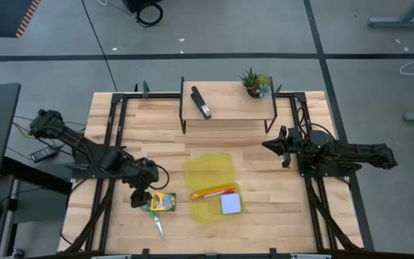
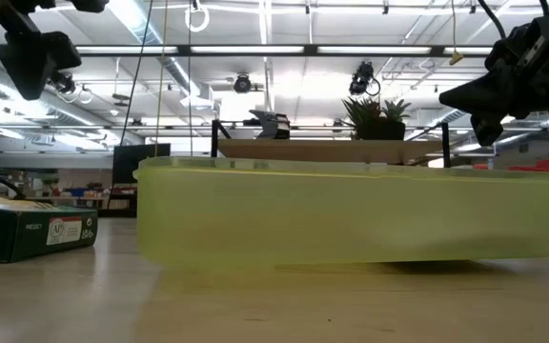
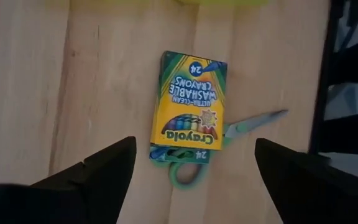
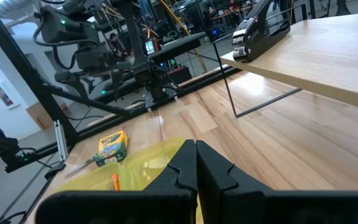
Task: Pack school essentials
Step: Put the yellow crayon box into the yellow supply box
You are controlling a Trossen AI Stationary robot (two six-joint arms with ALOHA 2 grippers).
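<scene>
A yellow-green crayon box lies flat on the table, resting partly on the green-handled scissors. My left gripper hovers open above them, one finger on each side of the box's near end, touching nothing; the high view shows my left gripper just left of the crayon box. An open translucent yellow case holds orange pencils and a pale square notepad. My right gripper is shut and held level at the table's right side.
A raised wooden shelf at the far side carries a black stapler and a small potted plant. Black frame rails run along both table sides. Bare wood lies between the case and the shelf.
</scene>
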